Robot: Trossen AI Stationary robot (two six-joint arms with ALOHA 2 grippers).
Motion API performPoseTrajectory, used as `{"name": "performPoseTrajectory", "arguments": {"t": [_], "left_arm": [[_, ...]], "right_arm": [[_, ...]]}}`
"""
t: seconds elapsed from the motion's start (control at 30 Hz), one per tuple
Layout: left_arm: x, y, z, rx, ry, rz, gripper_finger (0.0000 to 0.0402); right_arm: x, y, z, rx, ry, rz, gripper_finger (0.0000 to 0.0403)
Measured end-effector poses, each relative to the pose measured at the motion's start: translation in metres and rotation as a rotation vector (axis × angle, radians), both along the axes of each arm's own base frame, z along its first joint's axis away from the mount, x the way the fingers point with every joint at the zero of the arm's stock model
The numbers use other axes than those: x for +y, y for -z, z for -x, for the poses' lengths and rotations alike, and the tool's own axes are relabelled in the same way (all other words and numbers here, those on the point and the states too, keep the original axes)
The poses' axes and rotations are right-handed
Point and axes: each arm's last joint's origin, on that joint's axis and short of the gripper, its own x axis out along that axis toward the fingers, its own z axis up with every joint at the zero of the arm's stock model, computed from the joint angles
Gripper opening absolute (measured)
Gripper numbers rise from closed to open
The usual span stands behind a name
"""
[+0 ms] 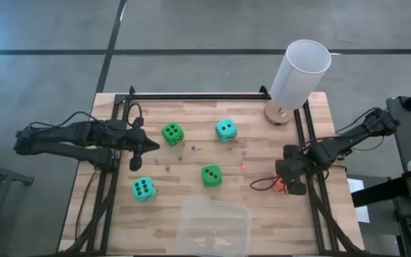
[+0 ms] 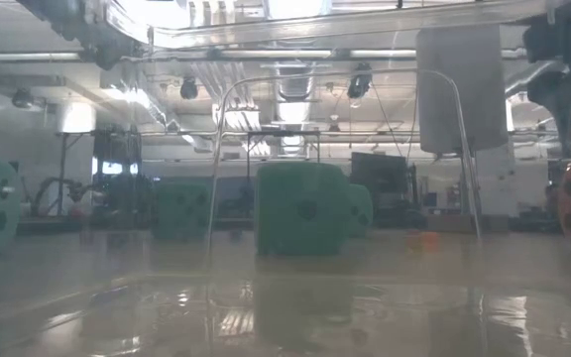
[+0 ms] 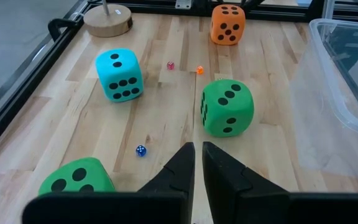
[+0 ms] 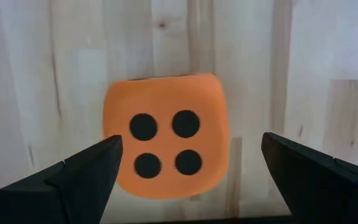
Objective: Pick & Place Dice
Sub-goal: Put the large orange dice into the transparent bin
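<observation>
The orange die [image 4: 165,134] sits on the wooden table near its right edge, four pips up. My right gripper [image 4: 191,144] hangs open above it, pointing down, one finger to each side, touching nothing; in the high view the gripper [image 1: 291,180] hides most of this die. Two green dice [image 1: 173,133] [image 1: 211,175] and two teal dice [image 1: 225,130] [image 1: 143,188] rest on the table's middle and left. My left gripper [image 3: 197,163] is shut and empty, raised over the table's left side [image 1: 153,145] and slanting down toward the middle.
A clear plastic bin [image 1: 212,227] stands at the near edge. At the far right, a white cylinder [image 1: 300,71] rises from a round wooden base. A few tiny dice [image 3: 140,150] lie scattered mid-table. A black frame rail [image 1: 191,96] borders the table.
</observation>
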Motion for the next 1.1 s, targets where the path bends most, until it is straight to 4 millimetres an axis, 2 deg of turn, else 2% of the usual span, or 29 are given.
{"name": "performPoseTrajectory", "arguments": {"t": [0.2, 0.6, 1.1], "left_arm": [[0.0, 0.0, 0.0, 0.0, 0.0, 0.0, 0.0038], [0.0, 0.0, 0.0, 0.0, 0.0, 0.0, 0.0038], [0.0, 0.0, 0.0, 0.0, 0.0, 0.0, 0.0038]], "right_arm": [[0.006, 0.002, 0.003, -0.006, 0.016, 0.004, 0.0384], [0.007, 0.02, 0.006, -0.005, 0.033, 0.006, 0.0384], [0.009, 0.001, 0.002, -0.039, 0.044, 0.004, 0.0384]]}}
